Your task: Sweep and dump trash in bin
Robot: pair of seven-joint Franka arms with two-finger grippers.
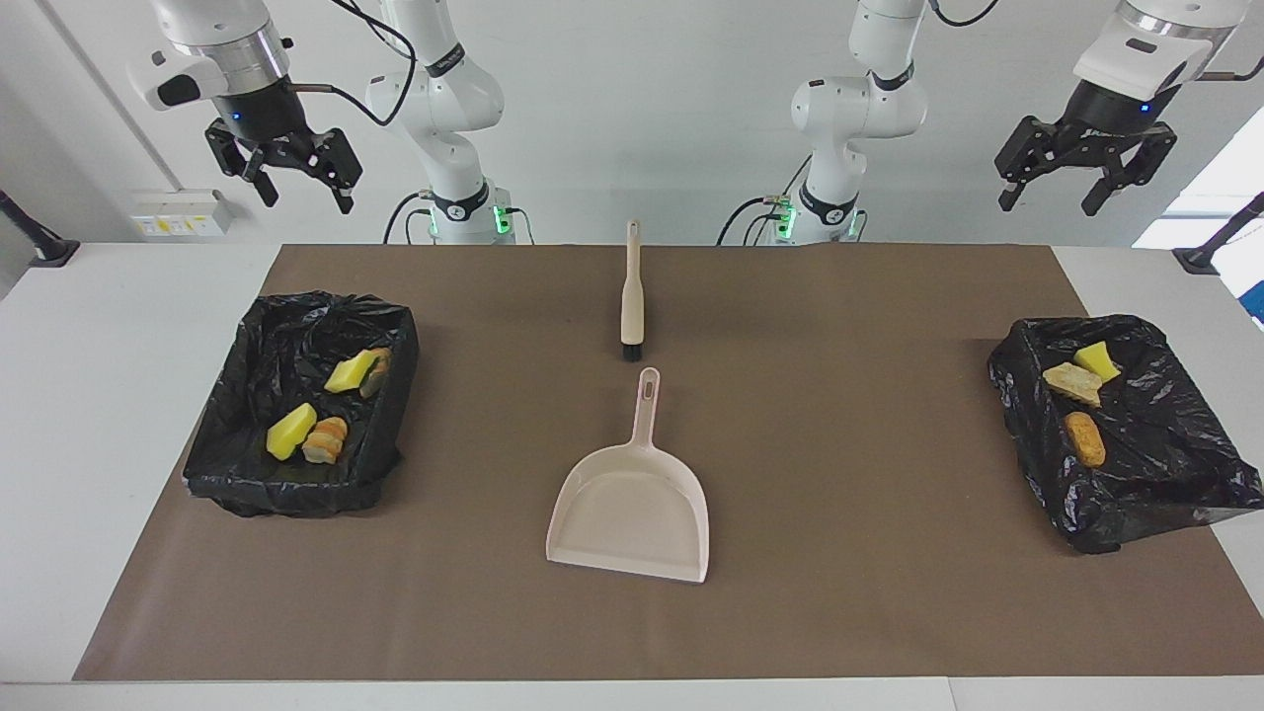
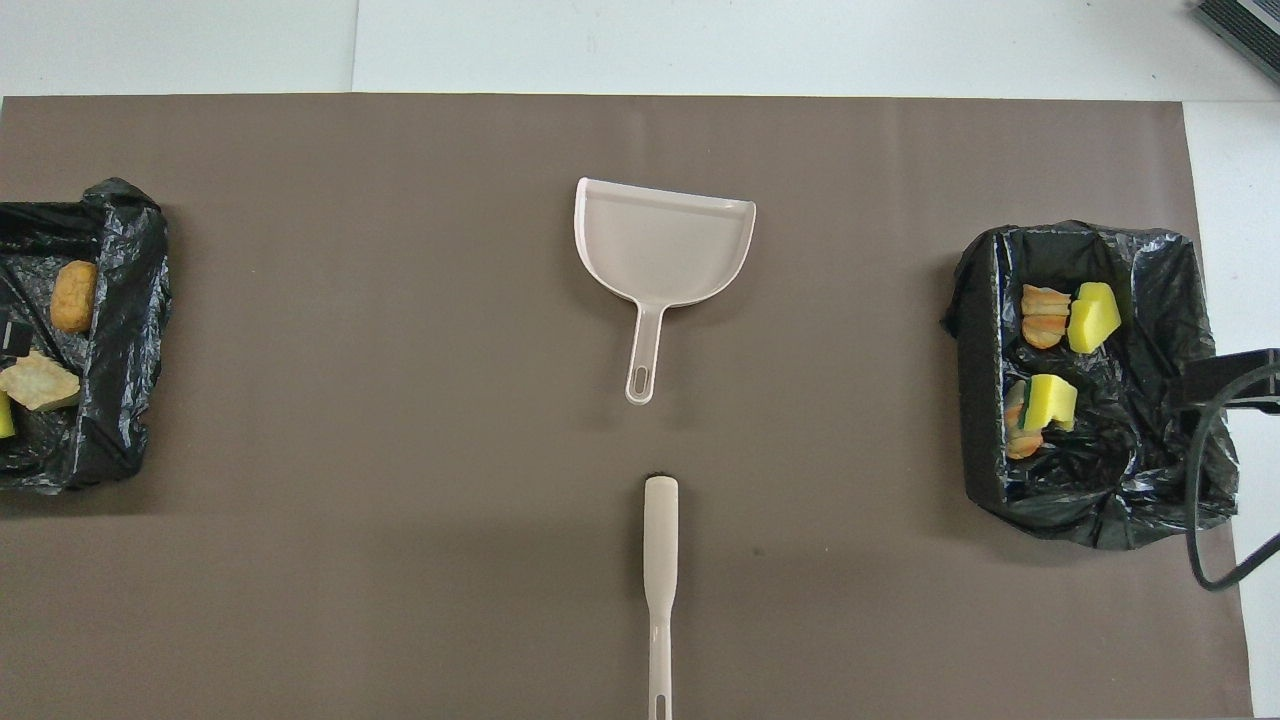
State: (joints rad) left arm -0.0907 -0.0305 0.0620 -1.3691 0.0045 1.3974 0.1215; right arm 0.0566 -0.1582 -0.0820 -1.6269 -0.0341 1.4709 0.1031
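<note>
- Worktop [image 1: 839,592], brown mat: nearest the facing camera is bare mat, then the dustpan [image 1: 632,513], empty, mouth away from the robots, handle pointing at them.
- Two black-lined bins: bin at the right arm's end [image 1: 296,474], bin at the left arm's end [image 1: 1165,504].
- Brush [image 1: 631,296] lies nearer the robots than the pan, in line with it, bristle end just short of the pan handle; long axis runs straight toward the robots.
- Trash [image 1: 292,432] already sits in both bins: sponge pieces and crusty lumps. None on the mat, so judged nothing is left to sweep.
- Left tool [image 1: 1084,193] and right tool [image 1: 296,183] hang high, fingers spread, holding nothing, each over its own end; the right waits, the left moves slowly. Brush midway between them.
- Overhead view clips the left-end bin; facing view shows it whole.
</note>
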